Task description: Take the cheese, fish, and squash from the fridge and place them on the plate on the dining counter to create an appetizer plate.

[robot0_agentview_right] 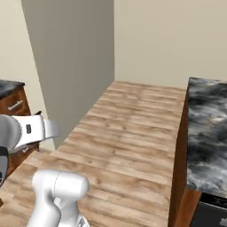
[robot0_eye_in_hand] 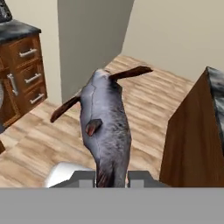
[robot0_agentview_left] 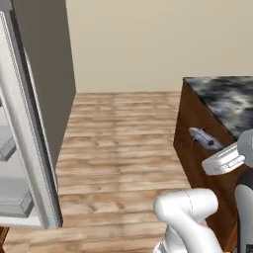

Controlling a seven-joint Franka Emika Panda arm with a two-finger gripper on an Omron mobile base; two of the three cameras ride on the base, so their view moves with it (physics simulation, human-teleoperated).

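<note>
My gripper (robot0_eye_in_hand: pixel 112 177) is shut on the tail end of the fish (robot0_eye_in_hand: pixel 105 124), a slim dark grey body with thin brown fins that points away from the hand. In the left base view the fish (robot0_agentview_left: pixel 202 137) hangs in the air in front of the brown wooden side of the dining counter (robot0_agentview_left: pixel 223 96), with the gripper (robot0_agentview_left: pixel 214 147) just behind it. The fridge (robot0_agentview_left: pixel 47 74) stands at the left with its door (robot0_agentview_left: pixel 24 148) swung open. The cheese, the squash and the plate are out of view.
Wooden floor (robot0_agentview_right: pixel 128 133) stretches between the fridge (robot0_agentview_right: pixel 75 62) and the dining counter (robot0_agentview_right: pixel 208 128). A wall counter with brown drawers (robot0_eye_in_hand: pixel 22 70) stands beside the fridge. The white bins of the open door (robot0_agentview_left: pixel 12 202) jut out at the lower left.
</note>
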